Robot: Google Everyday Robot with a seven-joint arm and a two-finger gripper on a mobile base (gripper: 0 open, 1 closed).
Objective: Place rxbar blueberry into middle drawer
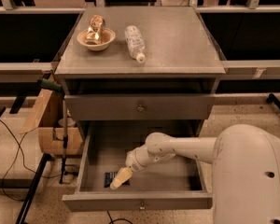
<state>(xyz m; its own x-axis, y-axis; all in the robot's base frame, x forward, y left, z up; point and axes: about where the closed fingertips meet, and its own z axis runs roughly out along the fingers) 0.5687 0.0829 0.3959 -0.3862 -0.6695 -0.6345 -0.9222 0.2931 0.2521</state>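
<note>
Lower left of the frame: the gripper (121,178) overlaps the bar (110,179), which juts left along the drawer (177,201) floor. Whether it grips, I cannot tell.

The rxbar blueberry (109,178) lies front-left in the middle drawer (177,201), the gripper (119,179) at it; below the worktop (177,45), whose back-left corner bears a bowl (96,41), with a bottle (135,42) to its right.

No legible text anywhere in view. rxbar blueberry (110,179) wrapper: pale markings, too faint to read. Clear bottle (135,42) on cabinet top: label unreadable. Gold snack bag (96,25) in bowl: lettering can't be made out. Gripper (120,178) low inside open middle drawer (140,201), front left, right at rxbar blueberry; no marking readable on it.
</note>
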